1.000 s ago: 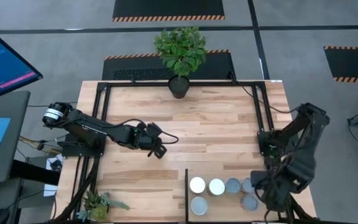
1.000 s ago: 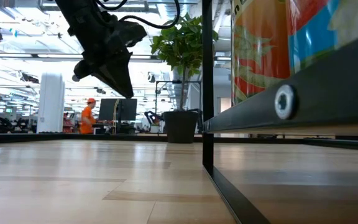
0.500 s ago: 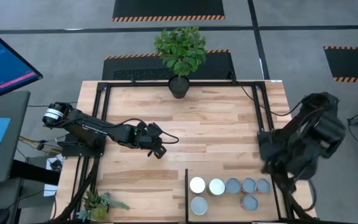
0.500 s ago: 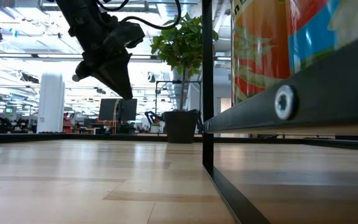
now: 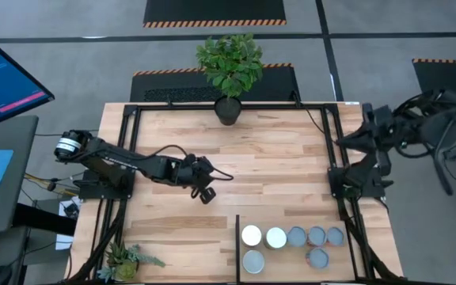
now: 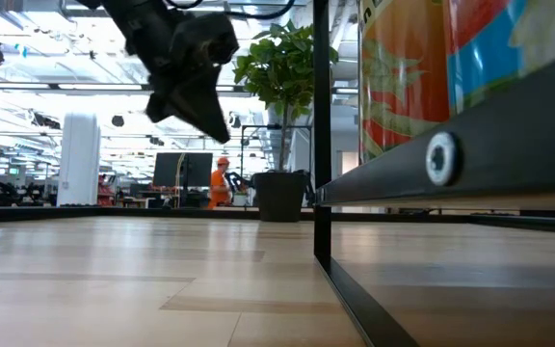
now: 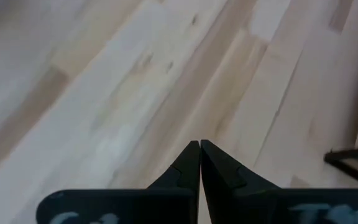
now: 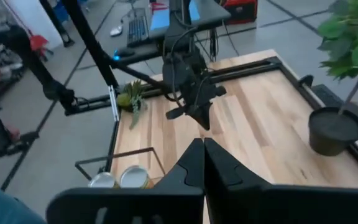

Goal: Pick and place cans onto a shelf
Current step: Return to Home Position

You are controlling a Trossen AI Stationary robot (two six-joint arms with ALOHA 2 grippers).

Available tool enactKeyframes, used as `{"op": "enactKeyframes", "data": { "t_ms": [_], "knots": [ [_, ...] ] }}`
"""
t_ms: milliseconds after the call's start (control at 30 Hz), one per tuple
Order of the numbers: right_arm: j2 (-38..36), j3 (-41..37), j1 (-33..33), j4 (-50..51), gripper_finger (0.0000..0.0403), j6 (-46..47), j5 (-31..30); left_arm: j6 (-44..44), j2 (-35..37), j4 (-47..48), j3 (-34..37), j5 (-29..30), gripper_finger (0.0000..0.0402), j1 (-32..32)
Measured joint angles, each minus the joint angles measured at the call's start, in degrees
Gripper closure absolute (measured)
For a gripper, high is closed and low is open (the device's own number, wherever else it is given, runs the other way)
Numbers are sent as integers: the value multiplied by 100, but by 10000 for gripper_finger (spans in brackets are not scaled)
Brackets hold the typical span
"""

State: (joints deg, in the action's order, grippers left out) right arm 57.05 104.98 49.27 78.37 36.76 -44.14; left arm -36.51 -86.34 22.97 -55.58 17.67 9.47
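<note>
Several cans [image 5: 296, 236] with silvery, white or pale-blue tops stand upright on the shelf [image 5: 283, 265], a light-wood panel framed in black bars at the table's near right. Two cans show close up in the low view, and two cans [image 8: 120, 178] show in the right wrist view. My left gripper [image 5: 205, 194] is shut and empty, hovering over the bare middle of the table, left of the shelf; it also shows in the left wrist view [image 7: 199, 144]. My right gripper [image 5: 342, 142] is shut and empty, raised high at the table's right edge [image 8: 202, 142].
A black plant pot [image 5: 228, 110] with a green plant stands at the far edge's middle. A small plant [image 5: 125, 260] sits at the near left corner. Black frame bars [image 5: 131, 134] run along the table's sides. A person in orange [image 6: 219, 181] is far off in the room.
My right gripper has risen from over the cans at the shelf's right end, gone up and toward the table's far right, and turned toward the table's left. The can at the row's right end now shows. My left gripper has shifted slightly toward the table's right.
</note>
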Motion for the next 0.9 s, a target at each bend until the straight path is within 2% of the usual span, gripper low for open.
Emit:
{"op": "enactKeyframes", "data": {
  "t_ms": [133,267,467,733,900],
  "knots": [
    [-378,-408,-28,-203,390,-425,7,435,-1,-311,-1,1,402,-157],
    [-829,-1263,-28,-900,390,-954,9,593,1,-297,-1,-237,401,-401],
    [-1839,-3349,-19,-2806,390,-1857,412,837,185,-291,1,-294,402,-701],
    [-3560,-6067,-21,-5208,390,-2075,516,1495,1105,-328,1,30,401,-743],
    [-4203,-7099,-23,-6459,390,-2727,686,2019,1596,-328,1,62,401,-683]
  ]
}}
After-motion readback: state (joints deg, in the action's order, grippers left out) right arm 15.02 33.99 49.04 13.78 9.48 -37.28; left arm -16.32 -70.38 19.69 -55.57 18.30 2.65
